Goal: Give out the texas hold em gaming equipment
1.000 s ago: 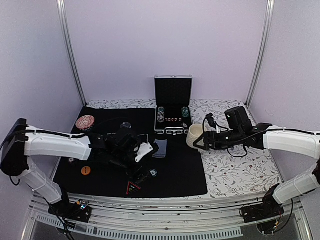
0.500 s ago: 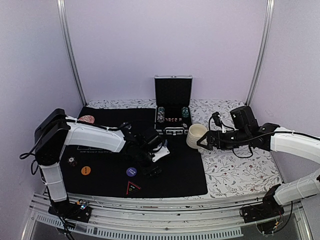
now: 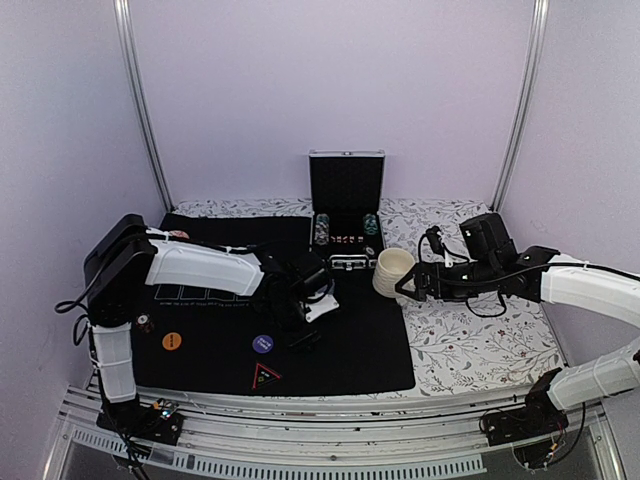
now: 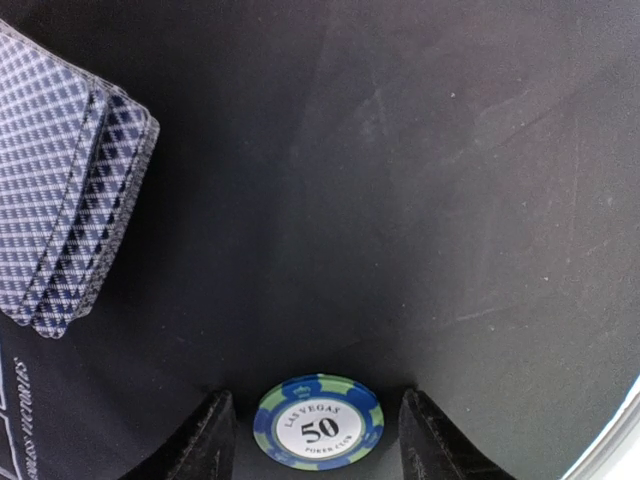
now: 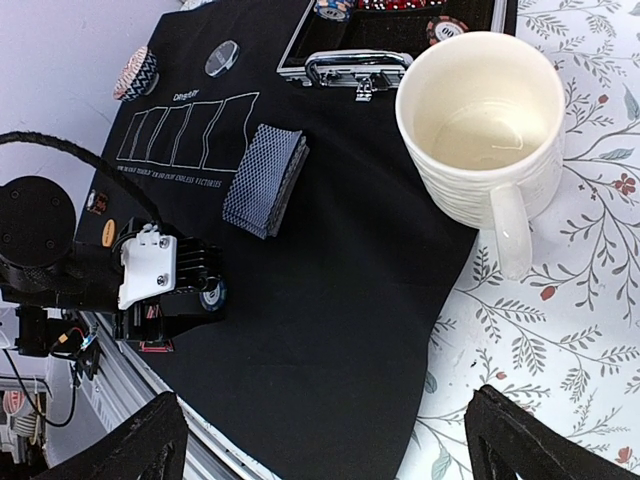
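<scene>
Your poker chip (image 4: 318,435) reads LAS VEGAS 50 POKER CLUB on its white centre, inside a ring of blue and green blocks. It lies flat on the black mat (image 4: 420,200). Your left gripper (image 4: 316,405) stands part open astride it (a gap shows on each side). The checked card deck (image 4: 60,190) shares the mat. Your right gripper (image 5: 320,445) hangs wide and empty over the mat's right edge, by the cream mug (image 5: 480,130).

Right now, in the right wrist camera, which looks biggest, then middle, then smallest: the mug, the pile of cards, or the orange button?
1. mug: looks biggest, but it is also nearest the camera.
2. pile of cards: middle.
3. orange button: smallest, and it is farther from the camera.
</scene>
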`<action>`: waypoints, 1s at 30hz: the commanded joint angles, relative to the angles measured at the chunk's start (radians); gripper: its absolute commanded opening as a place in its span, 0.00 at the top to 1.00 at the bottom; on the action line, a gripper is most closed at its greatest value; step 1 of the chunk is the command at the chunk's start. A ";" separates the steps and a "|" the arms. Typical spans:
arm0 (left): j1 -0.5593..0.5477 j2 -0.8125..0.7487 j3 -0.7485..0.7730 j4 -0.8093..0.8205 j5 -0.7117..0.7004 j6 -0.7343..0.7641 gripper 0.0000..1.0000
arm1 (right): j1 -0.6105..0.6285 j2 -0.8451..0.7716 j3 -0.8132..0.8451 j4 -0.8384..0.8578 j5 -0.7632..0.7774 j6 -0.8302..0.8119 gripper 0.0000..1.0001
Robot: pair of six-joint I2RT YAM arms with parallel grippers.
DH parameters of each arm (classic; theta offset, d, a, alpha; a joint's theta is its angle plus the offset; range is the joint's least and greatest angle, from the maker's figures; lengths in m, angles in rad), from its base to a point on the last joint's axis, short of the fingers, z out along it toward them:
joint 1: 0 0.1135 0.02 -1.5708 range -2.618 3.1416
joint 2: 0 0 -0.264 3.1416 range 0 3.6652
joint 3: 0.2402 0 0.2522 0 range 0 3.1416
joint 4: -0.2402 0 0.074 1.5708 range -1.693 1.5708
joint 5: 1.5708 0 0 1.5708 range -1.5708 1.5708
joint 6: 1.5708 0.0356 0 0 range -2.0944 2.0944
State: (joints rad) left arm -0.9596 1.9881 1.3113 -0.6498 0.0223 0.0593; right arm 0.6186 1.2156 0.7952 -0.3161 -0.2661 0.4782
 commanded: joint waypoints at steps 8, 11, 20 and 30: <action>-0.028 0.052 -0.013 -0.077 -0.038 -0.025 0.57 | -0.005 -0.018 -0.014 0.004 0.017 0.024 0.01; -0.030 0.045 -0.014 -0.075 -0.041 -0.027 0.66 | -0.004 -0.027 -0.018 0.003 0.021 0.027 0.01; -0.031 0.017 -0.005 -0.062 -0.037 -0.044 0.91 | -0.005 -0.052 -0.027 0.003 0.027 0.034 0.01; -0.031 -0.051 0.001 -0.074 -0.032 -0.053 1.00 | -0.006 -0.064 -0.022 -0.001 0.032 0.028 0.01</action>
State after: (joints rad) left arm -0.9791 1.9862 1.3216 -0.6697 -0.0078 0.0135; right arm 0.6186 1.1770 0.7818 -0.3157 -0.2523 0.5053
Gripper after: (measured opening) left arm 0.360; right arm 0.988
